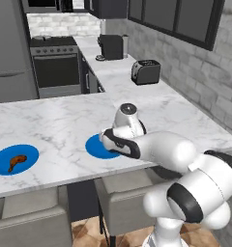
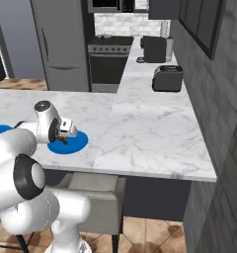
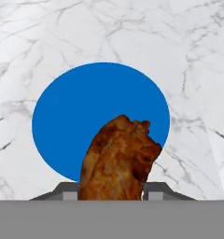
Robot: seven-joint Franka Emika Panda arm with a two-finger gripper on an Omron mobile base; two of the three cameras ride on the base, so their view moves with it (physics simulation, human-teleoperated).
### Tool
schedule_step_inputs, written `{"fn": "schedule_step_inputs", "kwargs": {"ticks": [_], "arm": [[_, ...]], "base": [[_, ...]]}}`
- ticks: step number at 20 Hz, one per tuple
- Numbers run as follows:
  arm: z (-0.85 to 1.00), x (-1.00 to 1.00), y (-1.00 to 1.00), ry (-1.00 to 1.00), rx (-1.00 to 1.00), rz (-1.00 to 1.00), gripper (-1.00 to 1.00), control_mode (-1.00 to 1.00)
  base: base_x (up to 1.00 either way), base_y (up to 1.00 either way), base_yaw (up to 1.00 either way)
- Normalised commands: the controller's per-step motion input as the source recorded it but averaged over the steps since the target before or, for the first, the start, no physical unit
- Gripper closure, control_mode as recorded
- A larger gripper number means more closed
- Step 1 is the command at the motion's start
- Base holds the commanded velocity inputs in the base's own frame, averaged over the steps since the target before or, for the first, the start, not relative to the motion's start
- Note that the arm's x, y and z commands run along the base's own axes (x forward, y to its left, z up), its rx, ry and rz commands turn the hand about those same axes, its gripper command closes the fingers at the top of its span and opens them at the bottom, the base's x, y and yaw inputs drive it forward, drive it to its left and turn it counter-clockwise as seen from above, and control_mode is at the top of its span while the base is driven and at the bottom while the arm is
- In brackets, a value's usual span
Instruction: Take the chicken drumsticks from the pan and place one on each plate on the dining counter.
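— Where is the gripper (image 2: 65, 134) seen?

— It is seen above the near plate (image 1: 96, 147), a bright blue disc laid close to the front edge of the marble surface (image 1: 65, 120). In the right base view the same plate (image 2: 76, 144) is partly covered by the hand, and a small brown shape is glimpsed beneath it.

— What is held?

— A drumstick (image 3: 118, 161) is clamped between the fingers (image 3: 62, 191). In the hand view its orange-brown meaty end is shown rising from between the two dark tips, over the lower part of the plate (image 3: 81, 102). Whether the meat is touching the plate cannot be told.

— And the other drumstick?

— A second drumstick (image 1: 16, 161) is laid flat on the far plate (image 1: 2, 161), which is set towards the left end of the surface, also near the front edge. The two plates are kept well apart along that edge.

— Is anything else noted?

— A dark toaster (image 1: 146, 71) is placed on the side counter that joins the surface at its right end, against the grey brick wall, and a dark coffee machine (image 1: 111, 46) is stood farther back on it. An oven range (image 1: 56, 65) is set into the back wall, with a grey fridge (image 1: 11, 53) at its left. Grey stools (image 1: 33, 219) are tucked under the overhanging front edge.
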Motion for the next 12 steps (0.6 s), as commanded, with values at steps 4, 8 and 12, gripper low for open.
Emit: {"fn": "schedule_step_inputs", "kwargs": {"ticks": [4, 8, 12], "arm": [[-0.28, 0.46, 0.02, 0.00, 0.00, 0.00, 1.00, -1.00], [-0.28, 0.30, 0.06, 0.01, 0.00, 0.00, 1.00, -1.00], [-0.27, 0.29, 0.05, 0.02, 0.00, 0.00, 1.00, -1.00]], "base": [[0.00, 0.00, 0.00], [0.00, 0.00, 0.00], [0.00, 0.00, 0.00]]}}
